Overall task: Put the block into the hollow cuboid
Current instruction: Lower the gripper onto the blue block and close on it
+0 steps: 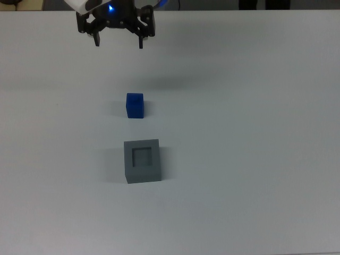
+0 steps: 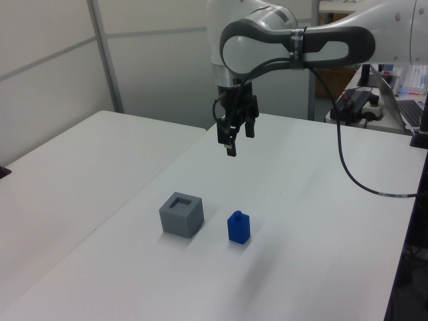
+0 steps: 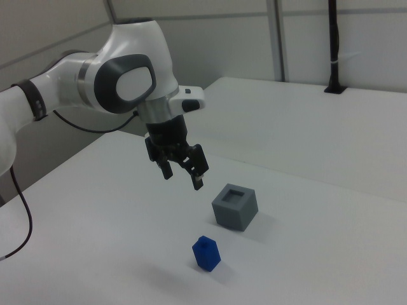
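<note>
The blue block (image 1: 135,105) stands upright on the white table (image 1: 255,133), alone and untouched; it also shows as the block (image 2: 239,227) in the left view and the block (image 3: 206,253) in the right view. Just below it in the top view sits the grey hollow cuboid (image 1: 142,160), its square recess facing up and empty, also seen as the cuboid (image 2: 181,214) and the cuboid (image 3: 234,206). My gripper (image 1: 119,41) hangs in the air well above the table, open and holding nothing, toward the top view's upper edge from the block; it appears as the gripper (image 2: 235,140) and the gripper (image 3: 184,178).
A second white table (image 2: 73,174) adjoins on the left view's left. A black cable (image 2: 361,175) loops from the arm over the left view's right side, with desk equipment (image 2: 361,103) behind. A black post (image 3: 333,44) stands on the far table in the right view.
</note>
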Controlling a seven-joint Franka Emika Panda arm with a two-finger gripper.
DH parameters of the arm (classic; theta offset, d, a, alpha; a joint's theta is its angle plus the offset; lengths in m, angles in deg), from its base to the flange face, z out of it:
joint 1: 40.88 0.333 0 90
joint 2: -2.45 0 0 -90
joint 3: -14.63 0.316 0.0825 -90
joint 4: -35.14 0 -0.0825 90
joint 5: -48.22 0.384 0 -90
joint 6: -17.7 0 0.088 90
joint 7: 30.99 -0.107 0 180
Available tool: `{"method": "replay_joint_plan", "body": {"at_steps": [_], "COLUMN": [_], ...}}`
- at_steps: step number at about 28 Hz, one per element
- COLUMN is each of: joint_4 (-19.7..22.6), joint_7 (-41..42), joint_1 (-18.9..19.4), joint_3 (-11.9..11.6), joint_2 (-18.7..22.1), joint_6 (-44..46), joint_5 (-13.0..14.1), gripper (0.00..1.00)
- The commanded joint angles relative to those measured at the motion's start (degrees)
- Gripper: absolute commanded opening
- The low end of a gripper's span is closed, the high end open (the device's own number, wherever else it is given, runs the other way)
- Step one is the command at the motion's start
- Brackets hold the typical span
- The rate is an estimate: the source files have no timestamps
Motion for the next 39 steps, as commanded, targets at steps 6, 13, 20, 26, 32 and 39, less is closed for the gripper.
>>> {"method": "replay_joint_plan", "body": {"at_steps": [6,13,20,26,32,39], "joint_4": [2.65,12.39,13.20,14.25,15.13,15.92], "joint_7": [-0.07,-0.60,-0.16,0.02,0.72,1.60], "joint_1": [0.94,1.03,1.38,0.94,0.77,0.77], "joint_3": [0.12,1.35,1.62,1.53,1.09,1.09], "joint_2": [-5.01,-7.12,-10.63,-12.31,-12.22,-12.13], "joint_6": [-5.41,-17.80,-18.52,-21.51,-21.42,-20.89], "joint_5": [1.92,2.10,1.31,1.22,0.96,0.60], "gripper": [1.00,1.00,1.00,1.00,0.69,0.22]}}
